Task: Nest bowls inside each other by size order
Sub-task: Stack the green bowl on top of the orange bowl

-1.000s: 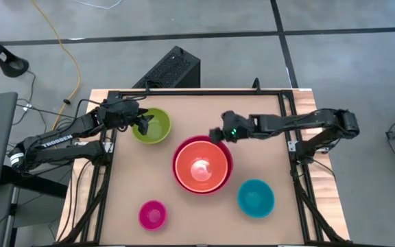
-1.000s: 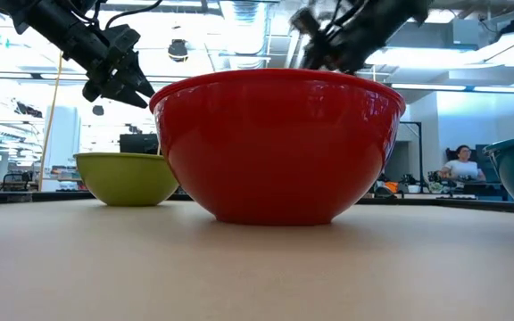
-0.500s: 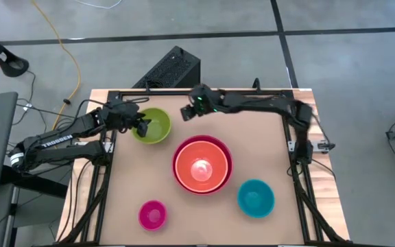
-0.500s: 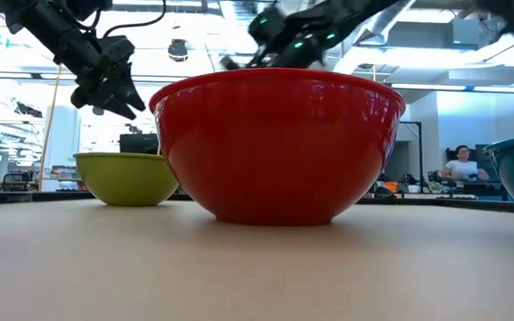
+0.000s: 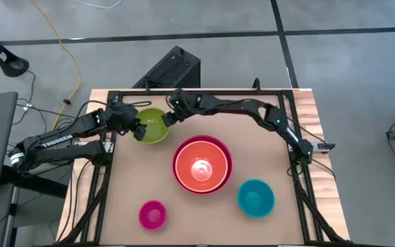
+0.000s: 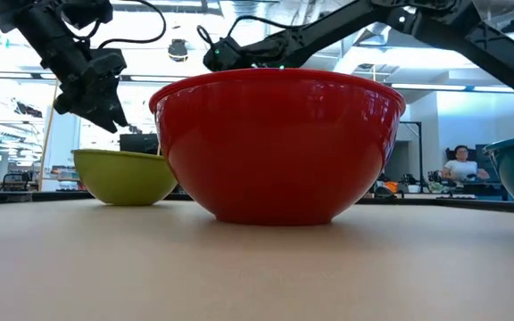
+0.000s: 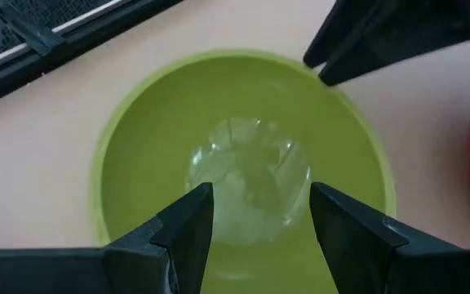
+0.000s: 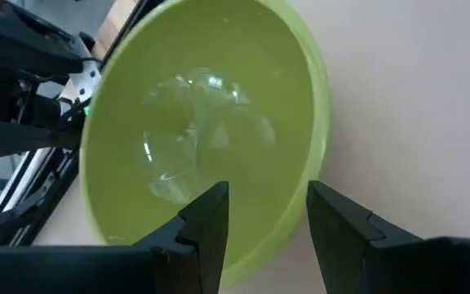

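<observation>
The lime green bowl (image 5: 152, 126) stands on its base at the table's far left. My left gripper (image 5: 138, 132) is open and hovers over the bowl's left rim; its wrist view (image 7: 259, 192) looks down into the bowl (image 7: 243, 163). My right gripper (image 5: 164, 118) is open and reaches across above the bowl's right rim (image 8: 321, 122), its fingers standing either side of that rim's line. In the low view only the left gripper shows above the bowl (image 6: 128, 176). The orange bowl (image 5: 201, 165) sits inside the large magenta bowl (image 5: 226, 156) at mid-table.
The teal bowl (image 5: 255, 197) stands near the right front and the small pink bowl (image 5: 152, 215) near the left front. A black frame (image 5: 204, 92) runs along the table's far edge. Bare tabletop lies between the bowls.
My right gripper has swung from above the far rim of the orange bowl toward the table's far left, ending over the green bowl's right rim. My left gripper has shifted slightly toward the table's left edge. No bowl has moved.
</observation>
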